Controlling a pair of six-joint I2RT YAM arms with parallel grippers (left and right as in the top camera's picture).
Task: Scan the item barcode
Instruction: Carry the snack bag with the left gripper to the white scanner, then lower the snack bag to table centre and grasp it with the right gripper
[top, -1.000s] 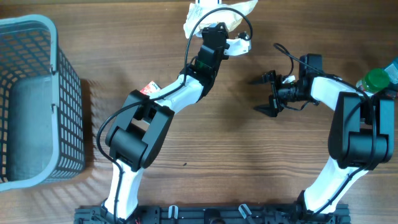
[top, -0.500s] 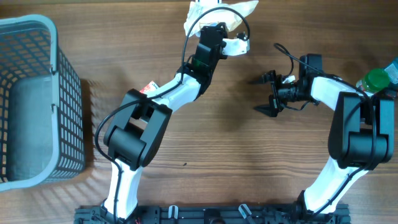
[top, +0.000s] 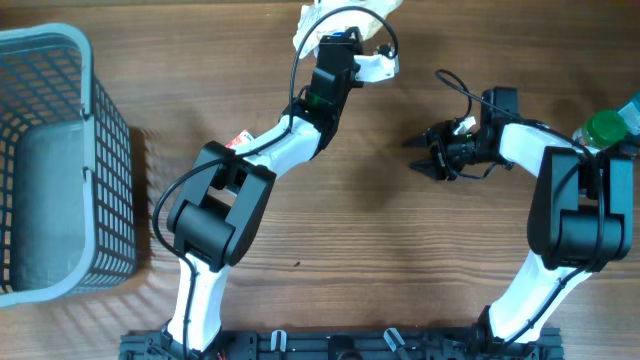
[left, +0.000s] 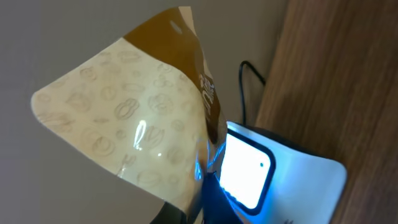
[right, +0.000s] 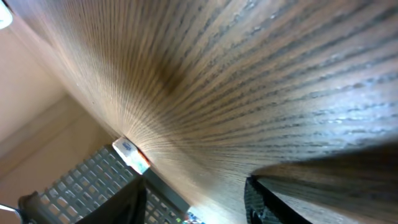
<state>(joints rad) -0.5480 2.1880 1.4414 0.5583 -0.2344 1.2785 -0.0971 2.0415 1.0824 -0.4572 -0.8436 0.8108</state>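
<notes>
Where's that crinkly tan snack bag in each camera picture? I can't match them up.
Overhead: the bag sits at the top edge, just right of the middle.
Left wrist: the bag fills the centre and left, seen close up.
Right wrist: not in it.
Shared landmark: the wooden table.

One basket (top: 113, 170), one bag (top: 312, 17), one bottle (top: 603, 127)

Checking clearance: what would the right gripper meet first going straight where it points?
Right gripper faces open tabletop; beyond, probably the left arm, though height is unclear.
</notes>
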